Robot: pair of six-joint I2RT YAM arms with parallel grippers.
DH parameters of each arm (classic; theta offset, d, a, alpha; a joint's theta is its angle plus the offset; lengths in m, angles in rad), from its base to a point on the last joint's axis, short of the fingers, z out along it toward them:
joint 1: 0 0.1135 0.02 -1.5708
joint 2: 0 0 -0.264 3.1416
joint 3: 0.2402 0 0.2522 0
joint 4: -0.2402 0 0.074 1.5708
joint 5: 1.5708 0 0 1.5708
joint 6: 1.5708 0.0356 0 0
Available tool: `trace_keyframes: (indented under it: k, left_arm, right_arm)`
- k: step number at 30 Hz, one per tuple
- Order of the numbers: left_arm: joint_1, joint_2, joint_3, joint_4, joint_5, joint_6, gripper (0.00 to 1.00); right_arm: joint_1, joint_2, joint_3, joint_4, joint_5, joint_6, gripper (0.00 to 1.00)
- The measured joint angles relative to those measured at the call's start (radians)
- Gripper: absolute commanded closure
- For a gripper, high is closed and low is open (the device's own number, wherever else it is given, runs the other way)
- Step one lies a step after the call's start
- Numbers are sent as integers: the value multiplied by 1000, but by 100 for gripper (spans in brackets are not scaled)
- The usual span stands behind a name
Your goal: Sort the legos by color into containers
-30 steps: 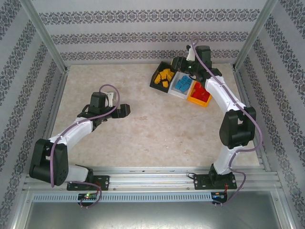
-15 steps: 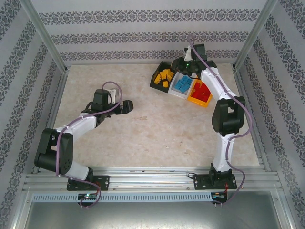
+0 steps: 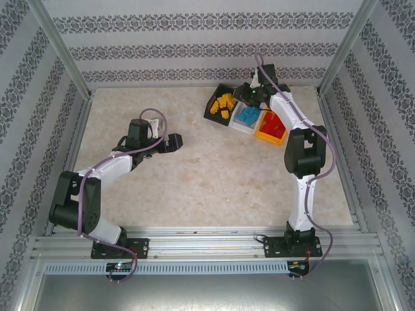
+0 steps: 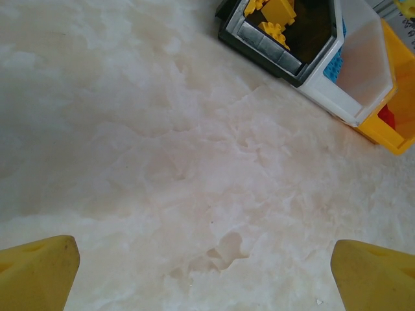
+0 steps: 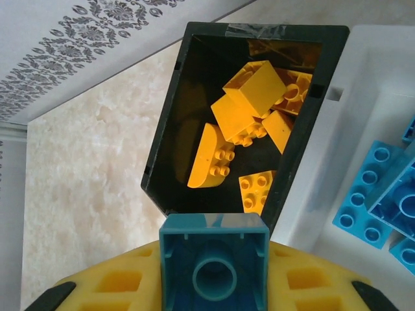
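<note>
In your overhead view, the containers (image 3: 238,126) stand in a slanting row on the bench (image 3: 194,188), upper right of centre, with legos (image 3: 224,102) lying in each. Your right gripper (image 3: 250,97) hangs over the row's far side, one brick (image 5: 214,259) between its fingers (image 5: 117,288). Your left gripper (image 3: 174,143) sits over the bench left of centre, well apart from the row.

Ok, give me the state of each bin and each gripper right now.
black bin: holds yellow bricks.
white bin: holds blue bricks.
orange bin: holds red bricks.
left gripper: open, empty, over bare table.
right gripper: shut on a blue brick, by the black and white bins.
</note>
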Motion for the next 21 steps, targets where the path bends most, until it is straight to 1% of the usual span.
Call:
trace_keyframes:
  k: [4,21]
  left_arm:
    - [0,0,0,0,0,0,0]
    - [-1,18,0,1,9,-4,0]
  right_arm:
    - [-11,0,-5,13,0,18,73]
    - [-79,0,-122,63,24,76,72]
